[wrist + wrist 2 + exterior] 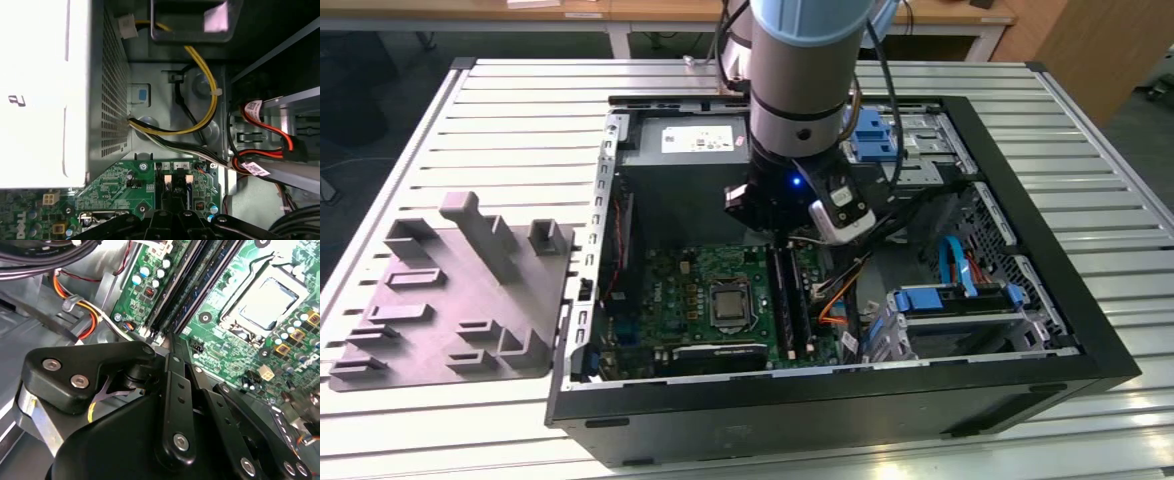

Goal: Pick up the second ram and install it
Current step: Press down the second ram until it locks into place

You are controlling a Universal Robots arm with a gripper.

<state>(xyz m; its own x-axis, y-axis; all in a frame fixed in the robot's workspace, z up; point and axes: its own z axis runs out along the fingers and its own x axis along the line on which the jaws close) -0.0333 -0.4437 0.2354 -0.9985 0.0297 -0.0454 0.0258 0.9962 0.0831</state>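
1 arm is working here, and its gripper [781, 228] hangs low inside the open computer case [1067, 330]. It is over the end of the black slot rails [787, 295] that lies toward the grey power supply [687, 140].

In the second wrist view a dark-blue strip [196, 284] lies along these rails on the green motherboard [235, 345]. I take it to be the second ram, down in its slot or very near to it. Its near end meets the tip of the gripper [167, 340], and its long axis runs straight away from that tip, beside the CPU socket [265, 300]. So the strip lies directly ahead of the tool, in line with the rails and not across them.

I cannot tell whether the gripper is clamped on the strip or loose from it, because its own black links cover that place.

The first wrist view looks the other way. There I see the 2 white latches [167, 178] at the rail ends, the yellow cable [214, 100] and the perforated wall of the power supply. The exterior view gives the whole case on the slatted table [520, 110].
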